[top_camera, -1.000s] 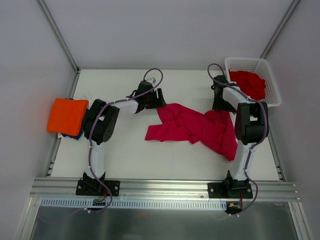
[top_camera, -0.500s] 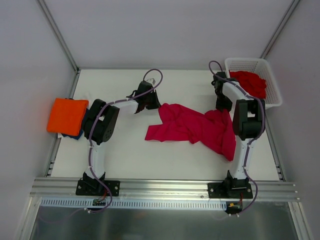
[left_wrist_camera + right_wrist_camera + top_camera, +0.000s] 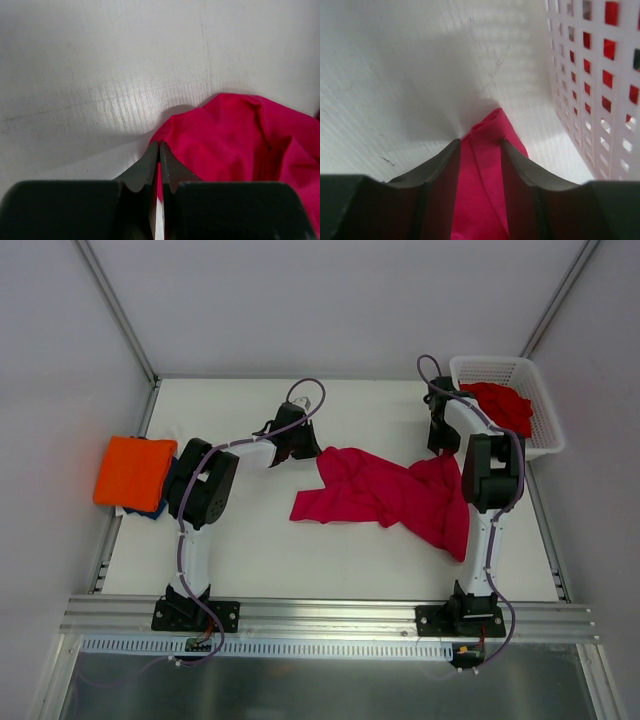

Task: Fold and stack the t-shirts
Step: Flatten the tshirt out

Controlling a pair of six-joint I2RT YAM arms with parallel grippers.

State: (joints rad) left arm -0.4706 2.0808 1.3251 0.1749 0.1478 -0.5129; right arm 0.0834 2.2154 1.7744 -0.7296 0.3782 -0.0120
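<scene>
Shirts are the whole business here, and I'd put the job near its middle. An orange shirt (image 3: 135, 470) (image 3: 150, 510) lies folded at the table's (image 3: 260, 550) left edge, on top of a blue shirt of which only a sliver shows, so that pile looks done. A pink shirt (image 3: 385, 490) sprawls crumpled in the middle, between the two arms, not yet folded. The left claw (image 3: 159, 147) is clenched on its far left corner, with only a thin edge of cloth between the fingers. The right claw (image 3: 480, 142) is closing on a fold at its far right corner, just beside the basket (image 3: 505, 361). From where I stand it looks like they are about to spread it flat. A red shirt (image 3: 497, 405) waits bunched in the basket. So two shirts remain to be folded and stacked, by my reckoning.
</scene>
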